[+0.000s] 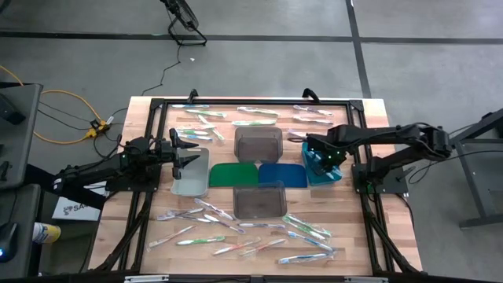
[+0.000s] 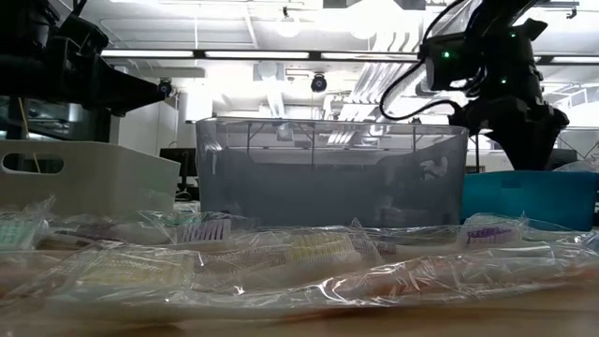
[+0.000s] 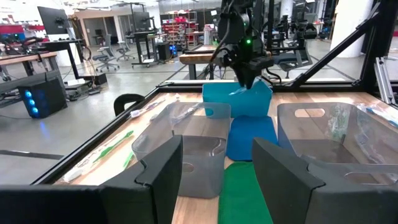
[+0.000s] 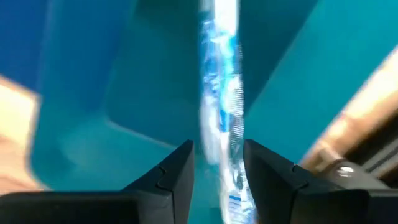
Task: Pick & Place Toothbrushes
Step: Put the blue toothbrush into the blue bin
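Note:
Many wrapped toothbrushes lie flat on the table in a far row (image 1: pixel 251 118) and a near row (image 1: pixel 236 229); the near ones fill the front of the low view (image 2: pixel 281 253). My right gripper (image 1: pixel 314 155) is above the teal bin (image 1: pixel 328 173), part open around a wrapped toothbrush with blue accents (image 4: pixel 221 112). My left gripper (image 1: pixel 187 149) is open and empty, above the far end of the white bin (image 1: pixel 191 177). In the left wrist view its fingers (image 3: pixel 165 171) point across the grey bins toward the teal bin (image 3: pixel 239 102). My right gripper has the wrapped toothbrush (image 4: pixel 231 163) between its two fingers, which point down into the teal bin. The fingers lie across the stick's length. The toothbrush runs out ahead of the fingers, over the bin's inside. Whether both fingers touch the wrapper I cannot tell.
Two grey bins (image 1: pixel 258 141) (image 1: pixel 259 201) stand at the table's middle, with a green mat (image 1: pixel 234 174) and a blue mat (image 1: pixel 283 174) between them. A black frame (image 1: pixel 149 110) rims the table. Bare wood (image 1: pixel 397 228) lies at the right.

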You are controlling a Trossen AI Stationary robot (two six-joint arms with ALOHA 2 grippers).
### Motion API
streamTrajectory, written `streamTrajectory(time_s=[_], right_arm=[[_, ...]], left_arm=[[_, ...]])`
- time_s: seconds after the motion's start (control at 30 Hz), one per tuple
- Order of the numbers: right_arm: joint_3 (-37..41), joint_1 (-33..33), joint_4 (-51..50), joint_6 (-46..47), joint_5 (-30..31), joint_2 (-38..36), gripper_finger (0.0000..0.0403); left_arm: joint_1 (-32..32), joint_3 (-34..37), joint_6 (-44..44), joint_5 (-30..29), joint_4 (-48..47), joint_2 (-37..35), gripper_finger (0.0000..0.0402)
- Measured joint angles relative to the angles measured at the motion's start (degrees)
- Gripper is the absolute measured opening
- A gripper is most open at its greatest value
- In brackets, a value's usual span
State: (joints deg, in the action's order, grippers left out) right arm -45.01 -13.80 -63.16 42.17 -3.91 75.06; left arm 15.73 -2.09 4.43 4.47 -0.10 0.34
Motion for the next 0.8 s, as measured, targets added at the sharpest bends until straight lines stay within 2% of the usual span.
streamTrajectory(time_s=[0.13, 0.37, 0.5, 0.67, 0.8], right_arm=[[0.0, 0.0, 3.8, 0.8, -2.5, 0.0, 0.0131], [0.0, 0.0, 3.5, 2.9, 2.5, -1.2, 0.0131], [-0.2, 0.2, 3.5, 2.9, 1.8, -3.5, 0.0131], [-1.0, 4.8, 3.7, 5.8, -1.2, -8.7, 0.0131], [-1.0, 11.6, 3.6, 6.2, -2.7, -12.3, 0.0131]], left_arm=[[0.0, 0.0, 0.0, 0.0, 0.0, 0.0, 0.0187], [0.0, 0.0, 0.0, 0.0, 0.0, 0.0, 0.0187], [0.0, 0.0, 0.0, 0.0, 0.0, 0.0, 0.0187], [0.0, 0.0, 0.0, 0.0, 0.0, 0.0, 0.0187], [0.0, 0.0, 0.0, 0.0, 0.0, 0.0, 0.0187]])
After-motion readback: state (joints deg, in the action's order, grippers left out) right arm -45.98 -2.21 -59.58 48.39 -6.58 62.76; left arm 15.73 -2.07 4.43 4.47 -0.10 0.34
